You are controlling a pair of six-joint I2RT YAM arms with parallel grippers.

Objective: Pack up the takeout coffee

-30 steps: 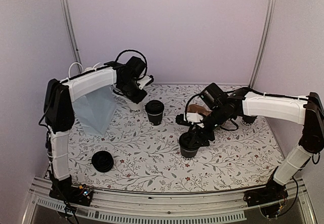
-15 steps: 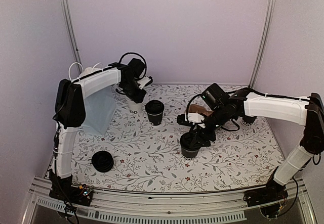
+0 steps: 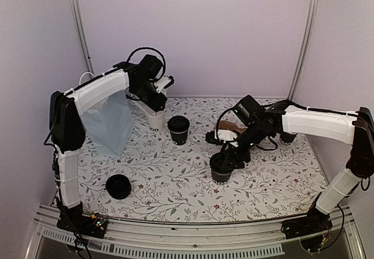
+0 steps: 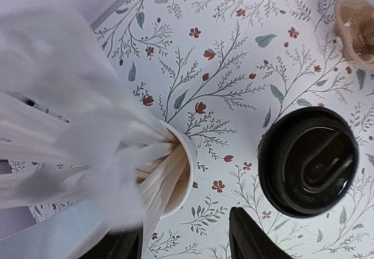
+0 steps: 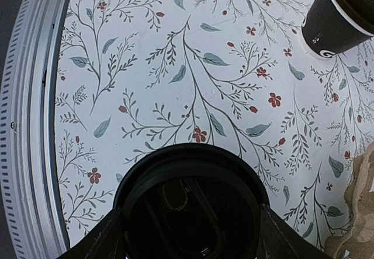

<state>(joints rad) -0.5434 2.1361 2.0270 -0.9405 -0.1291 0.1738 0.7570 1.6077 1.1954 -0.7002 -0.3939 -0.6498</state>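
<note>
Black lidded coffee cup (image 3: 221, 168), lower centre overhead, is clenched in the right claw (image 5: 191, 238); it wants a level carry and light squeeze. Left claw (image 4: 187, 244), upper left, hangs released.

In the left wrist view a pale blur (image 4: 76, 95) smears across the white cup (image 4: 186, 177), but pale straws can be seen in it, and the opening left hand (image 4: 186, 238) grips none. In the right wrist view the bottom edge cuts off the takeout coffee (image 5: 190, 200) and the right hand (image 5: 188, 235); the right edge crops a brown paper shape (image 5: 359, 212).
</note>
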